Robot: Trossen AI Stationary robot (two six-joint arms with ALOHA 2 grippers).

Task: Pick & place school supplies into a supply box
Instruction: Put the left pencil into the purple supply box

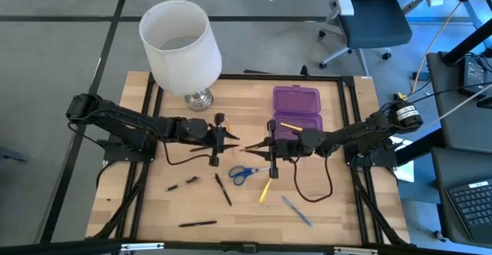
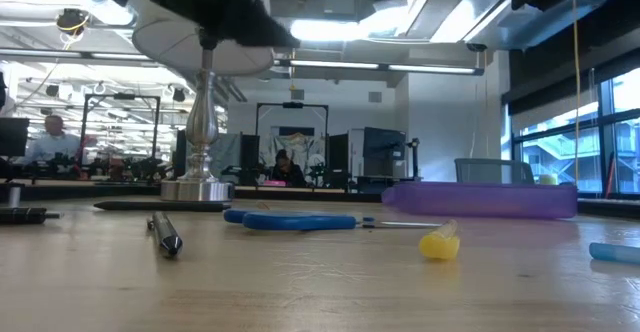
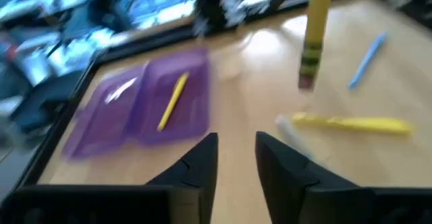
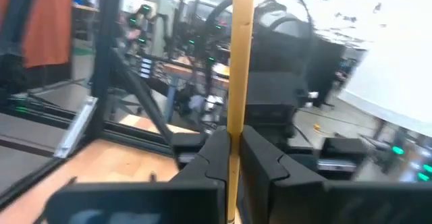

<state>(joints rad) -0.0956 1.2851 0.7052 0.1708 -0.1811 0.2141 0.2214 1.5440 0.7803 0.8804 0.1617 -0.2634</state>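
Note:
The supply box (image 1: 297,110), a purple case, lies open on the far right part of the table with one yellow pencil (image 1: 290,124) inside; it also shows in the left wrist view (image 3: 142,102). My right gripper (image 1: 267,147) hovers just near of the box, shut on a yellow-orange pencil (image 4: 239,62). My left gripper (image 1: 233,143) faces it from the left, open and empty (image 3: 236,143). On the table lie blue-handled scissors (image 1: 246,173), another yellow pencil (image 1: 267,190), a blue pen (image 1: 296,210) and black pens (image 1: 223,187). My right gripper pinches the pencil's shaft (image 4: 236,126) between its two fingers, which lie across it. The pencil stands upright in the hold. Its eraser end (image 3: 307,75) hangs down, clear of the table.
A white lampshade on a metal base (image 1: 183,44) stands at the far left of the table. Black frame rails (image 1: 350,94) run along the table's edges. The right arm's own cable hangs in a loop above the wood. People sit in the room beyond the table.

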